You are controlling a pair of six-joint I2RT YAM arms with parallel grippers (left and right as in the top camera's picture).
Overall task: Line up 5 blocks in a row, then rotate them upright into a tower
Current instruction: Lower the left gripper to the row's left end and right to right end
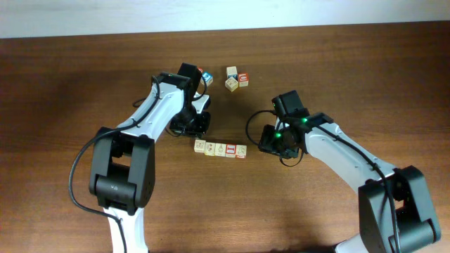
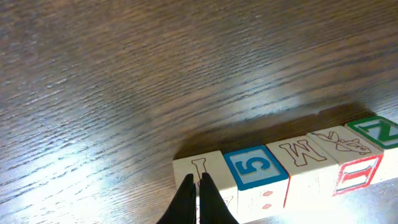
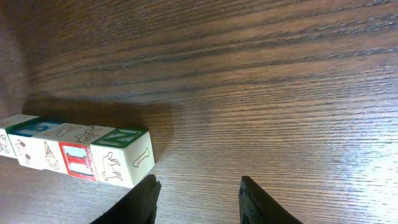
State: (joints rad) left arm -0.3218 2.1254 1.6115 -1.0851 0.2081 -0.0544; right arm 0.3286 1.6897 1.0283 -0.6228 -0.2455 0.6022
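The wooden table (image 1: 337,70) lies bare on the robot's side of the row of blocks (image 1: 220,149) and beyond both arms. The left gripper (image 2: 199,188) blocks the row's left end. The right gripper (image 3: 199,186) stands near the right end, leaving a gap. A few loose cubes (image 1: 230,84) sit well behind the row.

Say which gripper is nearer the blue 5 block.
Left. The left gripper is at the end block beside the blue 5 block; the right gripper is past the green N block.
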